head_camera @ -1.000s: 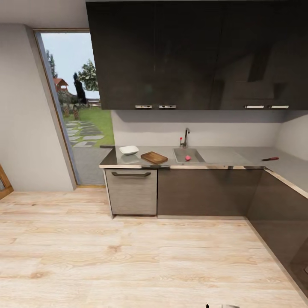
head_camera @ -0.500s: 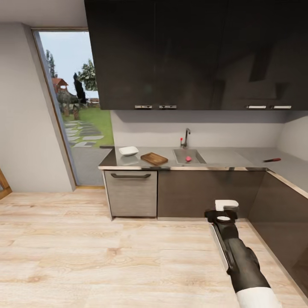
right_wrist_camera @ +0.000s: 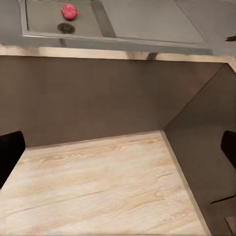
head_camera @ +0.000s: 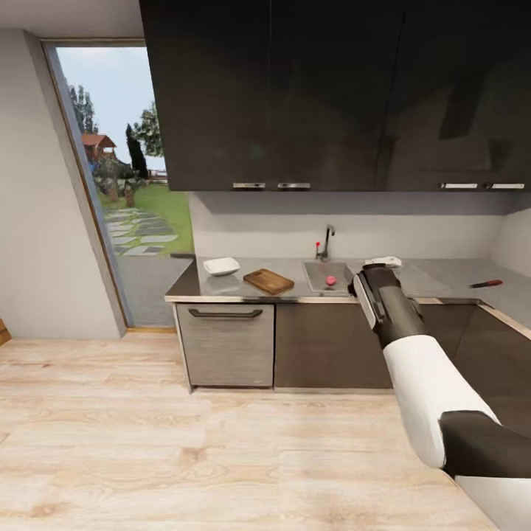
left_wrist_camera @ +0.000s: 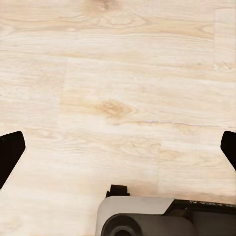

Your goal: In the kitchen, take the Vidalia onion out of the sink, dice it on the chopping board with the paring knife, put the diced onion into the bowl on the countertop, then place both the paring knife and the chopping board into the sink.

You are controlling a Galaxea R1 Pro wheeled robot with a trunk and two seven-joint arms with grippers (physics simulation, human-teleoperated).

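No text, label, brand or number can be read in these pictures. One dark marking in the left wrist view is too small to read.

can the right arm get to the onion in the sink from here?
Probably not yet. The onion lies uncovered in the sink, but the right gripper, fingers apart, looks at floor and cabinet fronts short of the countertop; the base likely must close in.

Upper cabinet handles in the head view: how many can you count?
4. Two sit side by side under the dark cabinets above the chopping board and sink; two more at the right. Others may lie beyond the frame's edge.
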